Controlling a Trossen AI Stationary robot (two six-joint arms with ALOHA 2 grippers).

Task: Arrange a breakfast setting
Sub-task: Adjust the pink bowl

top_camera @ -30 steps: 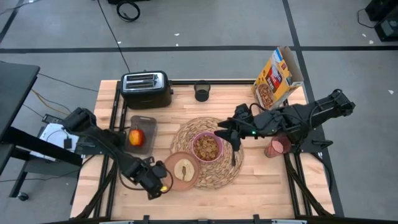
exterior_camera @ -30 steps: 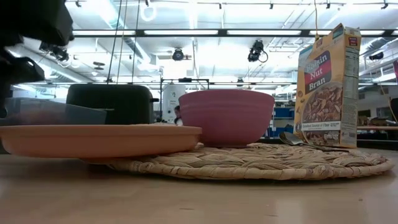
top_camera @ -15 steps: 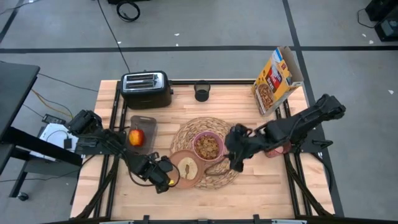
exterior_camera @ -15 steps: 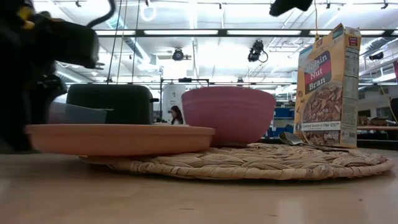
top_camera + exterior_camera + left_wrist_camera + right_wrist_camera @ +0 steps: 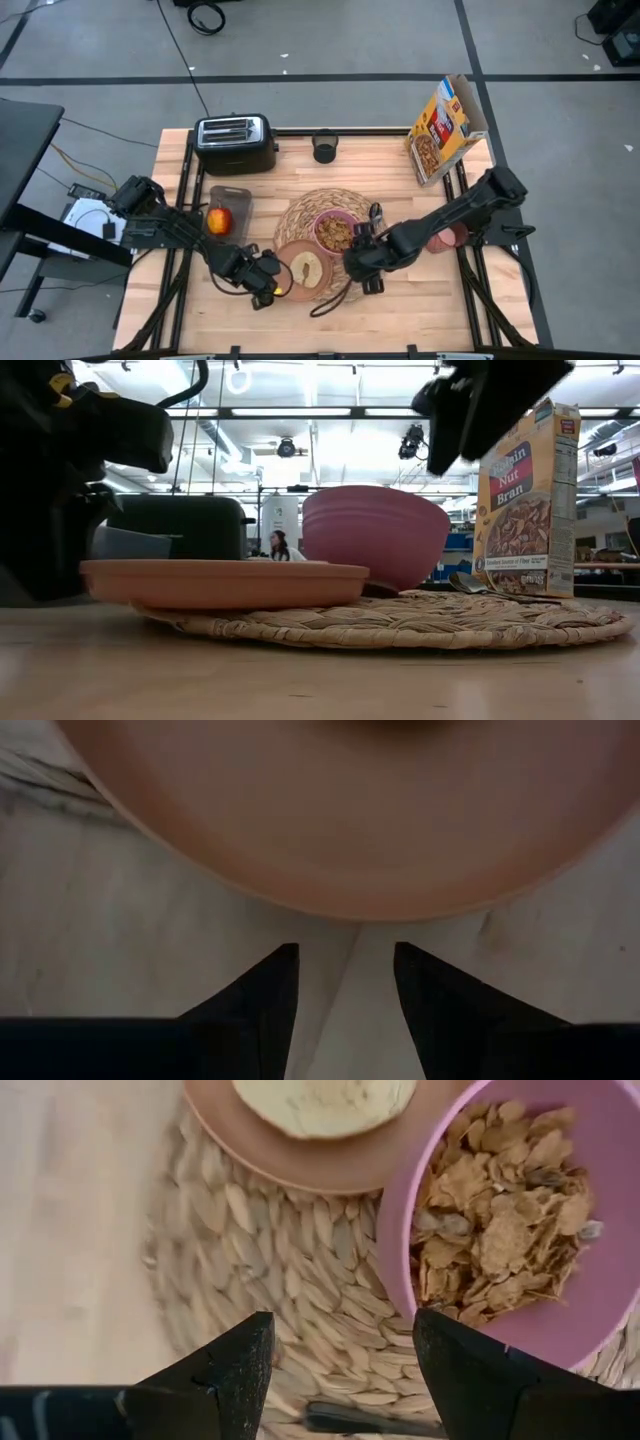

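High view: cereal in pink bowl (image 5: 335,232), toast slice (image 5: 304,268) on plate (image 5: 290,282); both pincers spread

You see a brownish-pink plate (image 5: 303,272) carrying a pale toast slice (image 5: 304,268), a pink bowl (image 5: 334,232) at its 2 o'clock on the tan woven straw placemat (image 5: 300,212), a red apple (image 5: 218,220), a black toaster (image 5: 234,143), and a yellow-and-red cereal box (image 5: 443,128).

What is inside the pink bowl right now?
The pink bowl holds brown cereal flakes, heaped across most of its inside. Its bottom is covered by them, so nothing beneath can be seen.
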